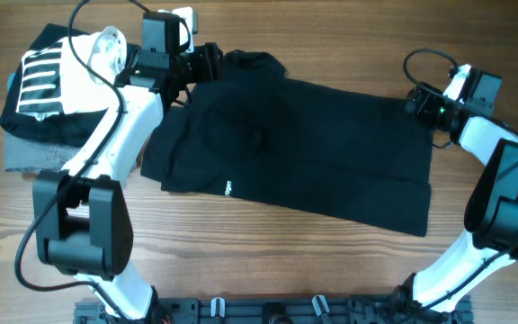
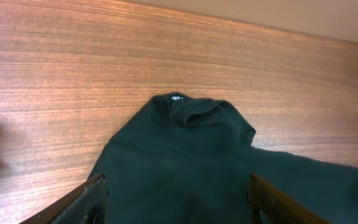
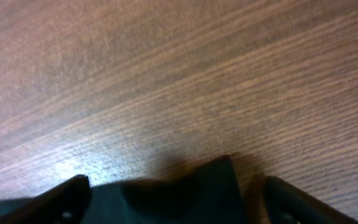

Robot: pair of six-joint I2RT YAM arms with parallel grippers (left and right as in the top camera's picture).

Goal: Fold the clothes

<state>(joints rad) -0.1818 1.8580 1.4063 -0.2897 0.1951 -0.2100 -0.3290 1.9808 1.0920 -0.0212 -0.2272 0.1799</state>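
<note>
At far left, a striped garment [image 1: 48, 76] sat atop a grey one [image 1: 25, 155]; T-shirt [image 1: 304, 144] lay flat, lengthwise between left gripper [image 1: 207, 61] and right gripper [image 1: 418, 99], both spread wide, empty.

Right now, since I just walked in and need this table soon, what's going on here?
Two robot arms are working on a black T-shirt spread on the wooden table. The left gripper is open over the shirt's far left end, and the right gripper is open at its far right corner. Neither grips the fabric. A striped black garment lies on a grey folded garment at the left.
</note>
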